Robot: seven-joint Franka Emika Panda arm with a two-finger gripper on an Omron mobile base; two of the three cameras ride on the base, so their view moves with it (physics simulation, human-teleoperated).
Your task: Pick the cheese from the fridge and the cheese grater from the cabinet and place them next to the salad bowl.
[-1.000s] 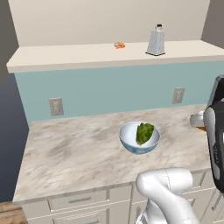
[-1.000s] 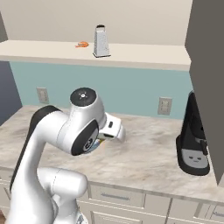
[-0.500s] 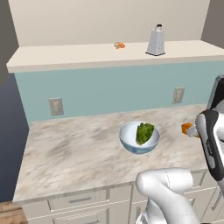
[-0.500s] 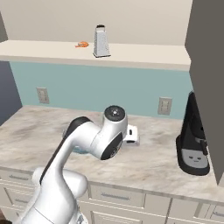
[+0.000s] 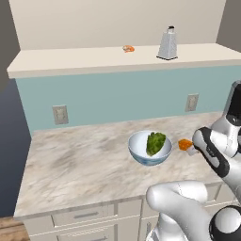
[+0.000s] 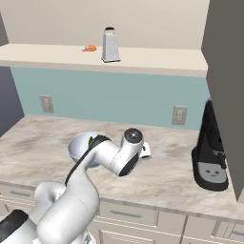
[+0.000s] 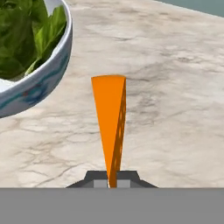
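My gripper (image 7: 112, 180) is shut on the cheese (image 7: 109, 118), a bright orange wedge pointing away from the hand over the marble counter. In the left base view the cheese (image 5: 184, 143) hangs just right of the salad bowl (image 5: 141, 157), with the gripper (image 5: 190, 149) to its right. The white bowl's rim (image 7: 41, 85) with green lettuce fills the hand view's upper left. The grey cheese grater (image 5: 167, 44) stands upright on the cream shelf of the cabinet (image 5: 84, 62), also seen as the grater (image 6: 110, 45) from the right. The fridge is out of view.
A small pinkish-orange item (image 5: 128, 48) lies on the shelf left of the grater. A black coffee machine (image 6: 209, 155) stands at the counter's right end beside a tall grey panel (image 6: 226, 71). Wall outlets (image 5: 60, 114) sit on the teal backsplash. Bare marble lies left of the bowl.
The arm has swung left across the counter with the cheese in its grip, from the far right edge to just beside the bowl. Bowl and grater have not moved.
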